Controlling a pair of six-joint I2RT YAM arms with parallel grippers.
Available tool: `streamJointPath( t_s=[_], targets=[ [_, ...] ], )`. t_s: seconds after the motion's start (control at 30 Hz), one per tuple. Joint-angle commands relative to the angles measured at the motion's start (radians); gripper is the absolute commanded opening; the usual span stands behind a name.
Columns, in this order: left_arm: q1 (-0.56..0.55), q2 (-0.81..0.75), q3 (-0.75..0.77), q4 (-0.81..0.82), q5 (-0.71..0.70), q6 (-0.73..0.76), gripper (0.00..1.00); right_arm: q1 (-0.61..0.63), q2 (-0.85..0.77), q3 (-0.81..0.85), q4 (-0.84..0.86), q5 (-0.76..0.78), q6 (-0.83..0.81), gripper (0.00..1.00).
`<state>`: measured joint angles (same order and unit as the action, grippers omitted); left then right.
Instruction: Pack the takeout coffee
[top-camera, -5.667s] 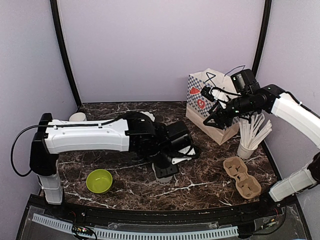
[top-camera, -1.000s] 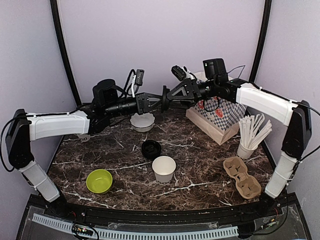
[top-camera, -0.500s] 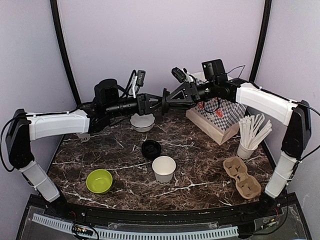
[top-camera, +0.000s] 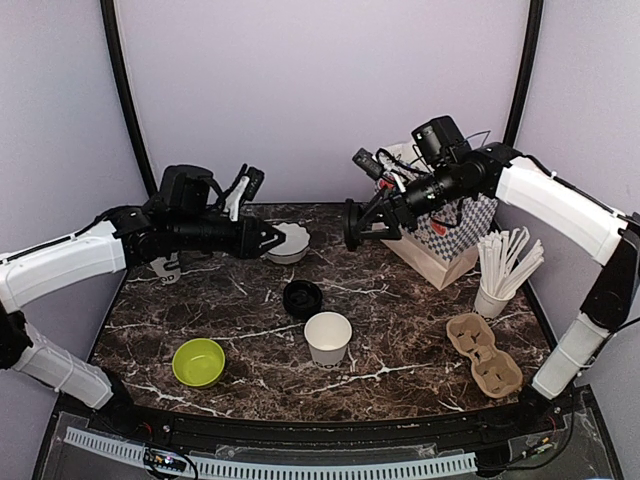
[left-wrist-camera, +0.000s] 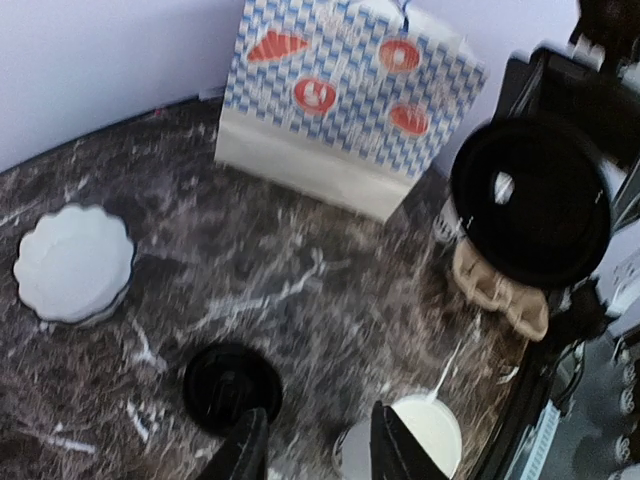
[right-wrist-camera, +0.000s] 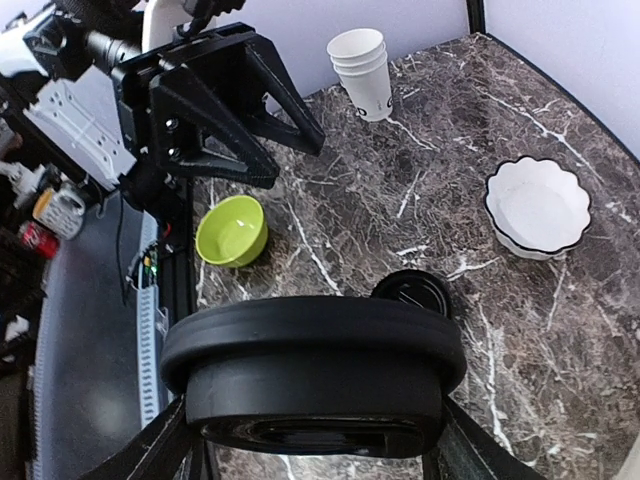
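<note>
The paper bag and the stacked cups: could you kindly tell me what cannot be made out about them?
Paper bag interior: top external, the right arm covers its mouth; left wrist, the top edge cuts it off.
Stacked cups lettering: right wrist, too small to read; top external, mostly behind the left arm.

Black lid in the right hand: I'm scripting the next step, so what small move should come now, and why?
Likely lower the right hand toward the open cup, turning the black lid flat above its rim. The hand is shut on the lid, held on edge in the air; the cup stands upright, uncovered. The left hand is open and empty.
</note>
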<state>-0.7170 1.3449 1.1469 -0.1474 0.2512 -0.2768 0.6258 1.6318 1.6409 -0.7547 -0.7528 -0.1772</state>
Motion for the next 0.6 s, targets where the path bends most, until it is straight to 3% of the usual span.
streamJointPath(
  t_s=[0.0,0.1,0.3,0.57],
  targets=[
    [-0.025,-0.083,-0.194,-0.168,-0.019,-0.035,0.32,0.062,-0.039,0.023,-0.135,0.201,-0.257,0.71],
    [-0.108,-0.109,-0.287,-0.135,-0.025,-0.037,0.26,0.095,-0.039,0.038,-0.189,0.232,-0.31,0.71],
    [-0.224,-0.043,-0.39,-0.1,-0.059,-0.013,0.27,0.158,-0.04,0.009,-0.268,0.315,-0.386,0.72],
    [-0.249,0.054,-0.482,0.155,-0.062,-0.037,0.25,0.194,-0.045,-0.052,-0.274,0.35,-0.39,0.71]
  ],
)
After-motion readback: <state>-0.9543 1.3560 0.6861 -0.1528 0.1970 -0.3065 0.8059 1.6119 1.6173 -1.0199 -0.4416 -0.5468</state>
